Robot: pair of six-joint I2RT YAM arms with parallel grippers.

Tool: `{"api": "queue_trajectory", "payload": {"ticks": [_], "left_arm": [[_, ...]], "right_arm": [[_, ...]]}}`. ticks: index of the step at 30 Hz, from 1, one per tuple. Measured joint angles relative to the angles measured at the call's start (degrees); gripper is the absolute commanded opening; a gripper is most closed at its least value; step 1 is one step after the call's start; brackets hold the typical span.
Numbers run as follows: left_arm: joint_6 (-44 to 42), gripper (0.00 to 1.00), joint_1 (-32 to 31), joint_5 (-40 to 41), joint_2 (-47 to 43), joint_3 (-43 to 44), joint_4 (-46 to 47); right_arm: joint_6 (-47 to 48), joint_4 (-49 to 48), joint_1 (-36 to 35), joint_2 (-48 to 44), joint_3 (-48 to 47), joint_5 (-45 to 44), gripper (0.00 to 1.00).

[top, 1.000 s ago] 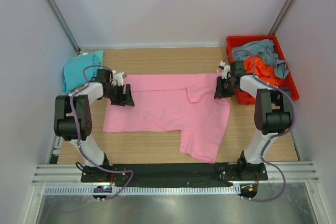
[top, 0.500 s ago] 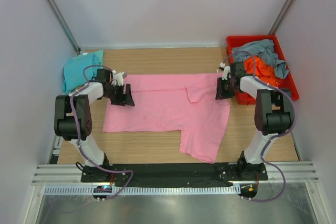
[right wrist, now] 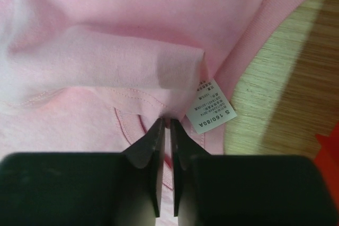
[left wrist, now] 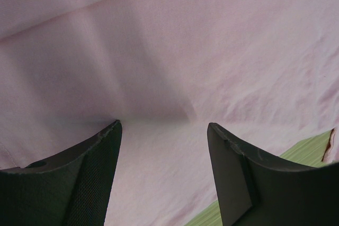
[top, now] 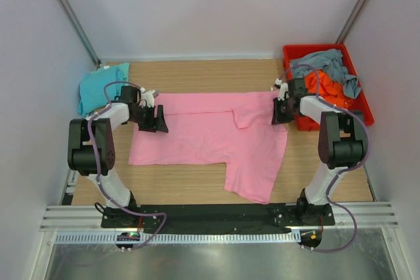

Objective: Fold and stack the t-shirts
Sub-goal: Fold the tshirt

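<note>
The pink t-shirt (top: 210, 137) lies spread on the wooden table, with a flap folded over near its right end. My left gripper (top: 156, 120) is open just above the shirt's left edge; in the left wrist view its fingers (left wrist: 95, 162) straddle pink cloth (left wrist: 175, 51). My right gripper (top: 277, 111) is shut on the pink t-shirt at its right edge. In the right wrist view it (right wrist: 168, 123) pinches the cloth (right wrist: 95, 67) by the collar, beside a white size label (right wrist: 210, 112). The teal t-shirt (top: 102, 86) lies folded at the back left. The orange (top: 328, 88) and grey-blue (top: 325, 62) t-shirts lie in the bin.
A red plastic bin (top: 364, 115) stands at the back right, close behind my right gripper. Grey walls close the table at the back and sides. Bare wood shows in front of the shirt (top: 177, 181) and at the right (top: 308, 162).
My right gripper has closed on the pink cloth. The left arm has not moved.
</note>
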State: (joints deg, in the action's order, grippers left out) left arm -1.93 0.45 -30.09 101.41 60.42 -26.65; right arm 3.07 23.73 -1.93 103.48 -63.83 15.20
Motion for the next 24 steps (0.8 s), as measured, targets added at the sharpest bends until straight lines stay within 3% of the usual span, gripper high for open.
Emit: {"api": "queue_trajectory", "payload": {"ticks": [1,3,17,21,24], "left_arm": [[0.0,0.68,0.0,0.0,0.0,0.0,0.0],[0.0,0.68,0.0,0.0,0.0,0.0,0.0],[0.0,0.68,0.0,0.0,0.1,0.1,0.0],[0.0,0.68,0.0,-0.2,0.2,0.2,0.1],[0.0,0.68,0.0,-0.2,0.2,0.2,0.1]], "right_arm": [[0.1,-0.1,0.1,0.0,0.0,0.0,0.05],[0.0,-0.3,0.2,0.0,0.1,-0.1,0.01],[0.1,3.5,0.2,-12.6,2.9,0.4,0.02],[0.2,5.0,0.2,-14.4,2.9,0.5,0.35],[0.7,5.2,0.2,-13.2,3.0,-0.1,0.37]]}}
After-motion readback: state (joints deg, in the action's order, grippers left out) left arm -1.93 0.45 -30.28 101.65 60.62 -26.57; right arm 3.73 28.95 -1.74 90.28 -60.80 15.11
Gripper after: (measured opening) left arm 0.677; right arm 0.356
